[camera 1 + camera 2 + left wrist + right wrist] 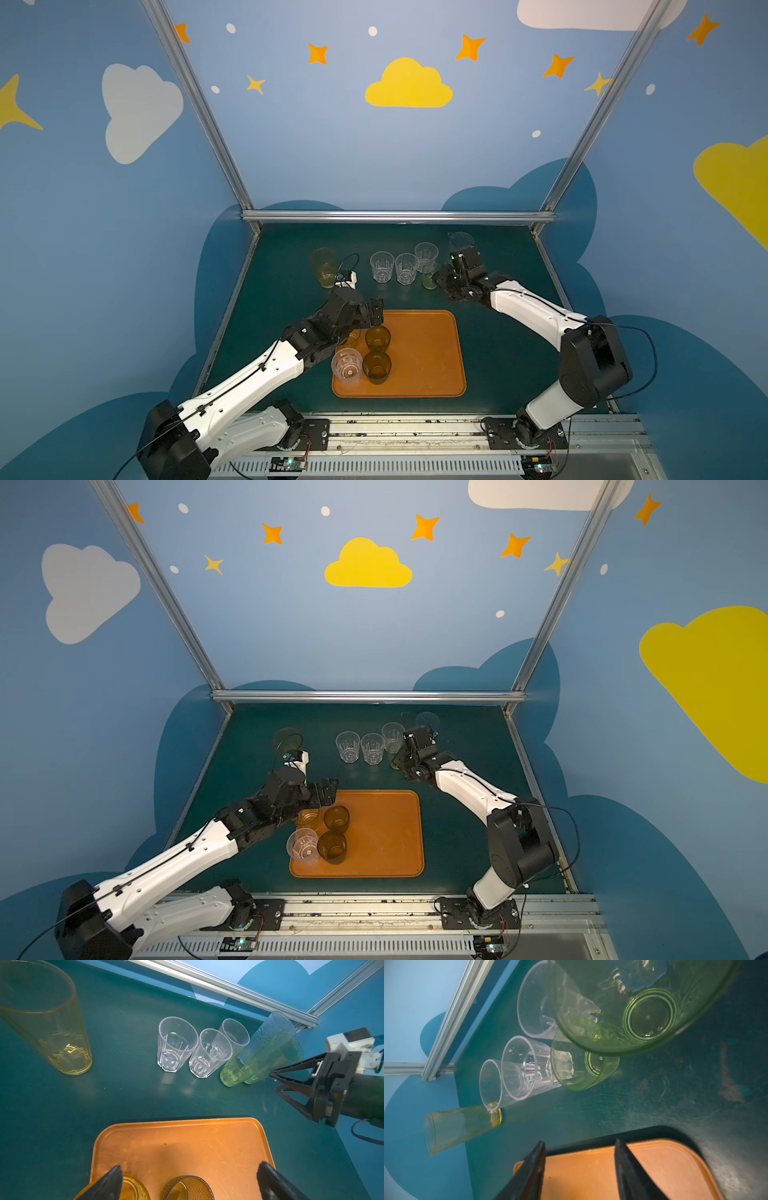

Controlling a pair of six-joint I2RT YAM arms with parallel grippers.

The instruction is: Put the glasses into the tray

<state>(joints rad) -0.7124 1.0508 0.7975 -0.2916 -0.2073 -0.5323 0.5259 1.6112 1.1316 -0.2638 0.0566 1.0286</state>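
The orange-brown tray (419, 357) (382, 837) lies at the table's front middle. It holds two dark brown glasses (377, 337) (377, 367), a clear glass (347, 365) and a short amber glass (133, 1188). My left gripper (376, 311) (190, 1164) is open and empty above the tray's far left corner. Farther back stand a tall amber glass (323, 266), three clear faceted glasses (382, 266), a short green glass (236, 1070), a tall green glass (274, 1057) and a tall greyish glass (270, 1028). My right gripper (272, 1082) (579, 1140) is beside the tall green glass, jaws apart around nothing.
Aluminium frame rails (399, 216) and blue walls close off the back and sides of the green table (498, 353). The glasses at the back right stand close together. A white camera mount with a cable (347, 279) sits next to the tall amber glass.
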